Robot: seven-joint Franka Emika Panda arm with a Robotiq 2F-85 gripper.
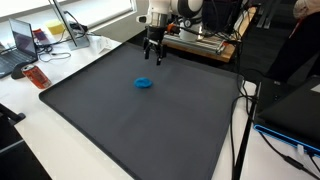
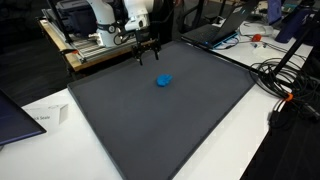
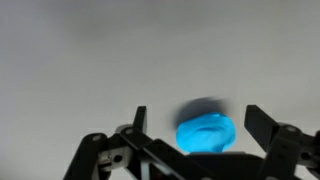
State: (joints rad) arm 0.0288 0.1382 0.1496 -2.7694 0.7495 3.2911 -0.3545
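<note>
A: What surface is seen?

B: A dark grey mat (image 1: 130, 125) is spread over a white table (image 1: 50, 135) in an office-like room. In an exterior view a laptop (image 1: 22, 42) is seen at one edge of the table, and in an exterior view a bundle of cables (image 2: 285, 85) is seen at another edge.

A: What is found on the mat?

B: A small blue lump (image 1: 145, 83) is laid flat on it, toward the far half. What it is made of cannot be told.

A: And the claw?

B: The claw (image 1: 153, 60) is held over the mat near its far edge, pointed downward, as shown in both exterior views. Its fingers (image 3: 140, 118) are spread wide, and nothing is gripped between them.

A: How is the lump placed relative to it?

B: No contact is seen; the lump lies near the claw but apart from it. In the wrist view the lump is seen low in the picture, framed between the two fingers and shadowed at its upper edge.
</note>
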